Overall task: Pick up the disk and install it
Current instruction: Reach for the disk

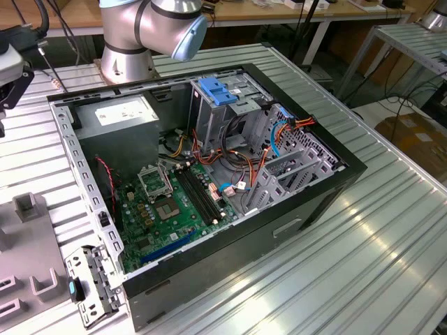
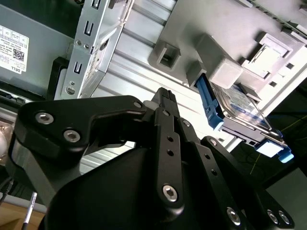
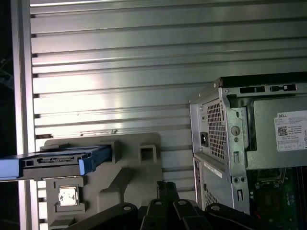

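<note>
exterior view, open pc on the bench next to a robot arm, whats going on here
A Universal Robots arm is set to fit a disk into the open computer case on the slatted metal table. In the first wrist view the disk sits on edge in a grey holder beside the case, not yet picked up. The gripper hovers near the holder, apart from the disk.

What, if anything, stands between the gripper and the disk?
Nothing visible. In the first wrist view the disk lies exposed in its grey holder, with open space between it and the gripper.
</note>
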Motion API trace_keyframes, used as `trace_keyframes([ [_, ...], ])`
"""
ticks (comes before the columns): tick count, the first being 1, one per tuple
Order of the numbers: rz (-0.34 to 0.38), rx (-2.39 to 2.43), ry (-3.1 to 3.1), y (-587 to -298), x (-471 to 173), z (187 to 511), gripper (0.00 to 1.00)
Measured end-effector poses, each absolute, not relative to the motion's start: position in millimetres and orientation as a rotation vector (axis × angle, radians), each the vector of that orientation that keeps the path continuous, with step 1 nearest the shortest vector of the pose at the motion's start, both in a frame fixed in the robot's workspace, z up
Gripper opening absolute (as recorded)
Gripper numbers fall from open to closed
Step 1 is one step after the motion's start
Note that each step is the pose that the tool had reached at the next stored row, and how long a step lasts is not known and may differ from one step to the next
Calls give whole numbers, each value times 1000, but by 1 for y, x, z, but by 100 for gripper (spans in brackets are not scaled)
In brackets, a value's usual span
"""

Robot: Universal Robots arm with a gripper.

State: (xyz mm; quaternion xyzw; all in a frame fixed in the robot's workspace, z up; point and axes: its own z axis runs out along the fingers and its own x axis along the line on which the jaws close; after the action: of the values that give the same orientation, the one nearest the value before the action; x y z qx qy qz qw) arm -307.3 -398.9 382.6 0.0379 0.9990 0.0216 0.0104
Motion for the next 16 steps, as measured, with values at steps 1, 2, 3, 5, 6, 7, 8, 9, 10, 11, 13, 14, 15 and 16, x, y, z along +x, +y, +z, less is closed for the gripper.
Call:
trace_keyframes([
  [1,67,118,3118,-399,-308,382,11],
  [2,68,118,3118,-399,-308,382,11],
  [3,67,118,3118,-399,-309,382,11],
  [5,67,118,3118,-399,-312,382,11],
  [6,67,118,3118,-399,-312,382,11],
  [7,67,118,3118,-399,-313,382,11],
  [8,67,118,3118,-399,-314,381,11],
  [9,67,118,3118,-399,-315,381,11],
  [10,67,118,3118,-399,-316,381,11],
  [11,67,118,3118,-399,-316,381,11],
  [13,67,118,3118,-399,-319,381,11],
  [14,67,118,3119,-399,-321,381,11],
  [15,67,118,3119,-399,-321,380,11],
  [16,67,118,3119,-399,-322,380,11],
])
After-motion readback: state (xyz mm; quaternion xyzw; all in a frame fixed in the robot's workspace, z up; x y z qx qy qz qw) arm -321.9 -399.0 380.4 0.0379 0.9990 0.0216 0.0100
